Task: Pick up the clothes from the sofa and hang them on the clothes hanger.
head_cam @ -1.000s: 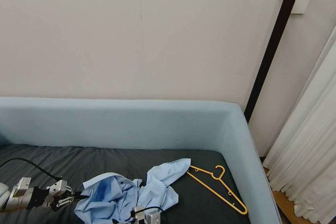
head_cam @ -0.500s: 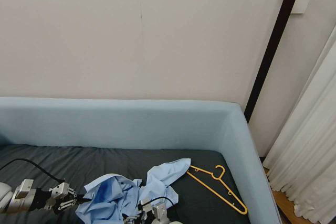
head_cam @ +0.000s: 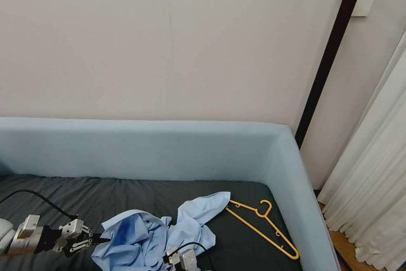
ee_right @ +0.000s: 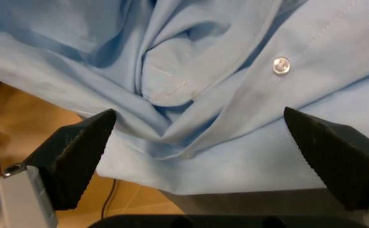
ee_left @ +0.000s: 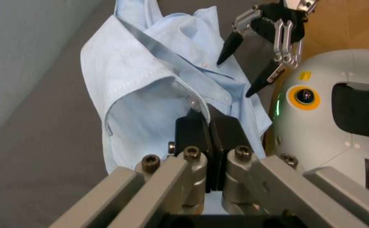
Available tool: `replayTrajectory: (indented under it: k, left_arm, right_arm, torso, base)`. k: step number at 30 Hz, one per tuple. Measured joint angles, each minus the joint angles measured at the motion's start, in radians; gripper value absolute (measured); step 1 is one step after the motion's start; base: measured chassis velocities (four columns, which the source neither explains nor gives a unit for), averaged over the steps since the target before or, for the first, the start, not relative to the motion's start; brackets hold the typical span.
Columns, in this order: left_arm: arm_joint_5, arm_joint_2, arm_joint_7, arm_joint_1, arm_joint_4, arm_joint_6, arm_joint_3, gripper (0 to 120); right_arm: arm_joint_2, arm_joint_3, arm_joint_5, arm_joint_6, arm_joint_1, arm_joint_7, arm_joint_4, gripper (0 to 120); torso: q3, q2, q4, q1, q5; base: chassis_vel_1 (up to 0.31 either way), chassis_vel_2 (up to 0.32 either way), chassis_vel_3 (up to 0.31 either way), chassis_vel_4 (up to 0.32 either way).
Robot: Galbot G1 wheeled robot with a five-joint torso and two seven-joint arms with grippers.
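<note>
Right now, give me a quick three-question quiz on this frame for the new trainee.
1. True or false: the yellow hanger lies flat on the sofa seat.
2. The right gripper is: A) open over the shirt, B) shut on the hanger, C) parked off the sofa.
3. Fill in: the left gripper is shut on the ___.
Key: 1 true; 2 A; 3 shirt.

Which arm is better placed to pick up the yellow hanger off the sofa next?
Right, probably: the right gripper is open over the crumpled light blue shirt, nearer the yellow plastic hanger; the left gripper is shut on that shirt.
</note>
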Motion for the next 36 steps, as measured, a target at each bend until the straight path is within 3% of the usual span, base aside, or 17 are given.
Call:
replayTrajectory:
  k: [7,14,26,36]
  left_arm:
    - [0.009,-0.011,0.0,0.012,-0.001,-0.009,-0.02,0]
    - [0.015,-0.014,0.0,0.021,0.006,-0.019,-0.033,0]
    - [0.014,0.0,0.0,0.023,0.001,-0.021,-0.044,0]
    - [0.013,-0.002,-0.001,0.022,-0.003,-0.021,-0.045,0]
  right_arm:
    - [0.007,0.003,0.114,-0.037,0.048,-0.066,0.002,100]
    - [0.044,0.005,0.132,-0.025,0.054,-0.098,-0.029,100]
    - [0.07,0.01,0.164,-0.092,0.057,0.003,-0.046,100]
    - [0.094,0.025,0.199,-0.111,0.062,0.004,-0.075,100]
  torso:
    - [0.0,0.0,-0.0001,0.0,0.0]
    - [0.0,0.0,0.0001,0.0,0.0]
    - [0.0,0.0,0.0,0.0,0.0]
    - [0.0,0.0,0.0,0.0,0.0]
  base:
    - [0.0,0.0,0.0,0.0]
    - [0.0,0.0,0.0,0.0]
    - [0.0,0.0,0.0,0.0]
    - [0.0,0.0,0.0,0.0]
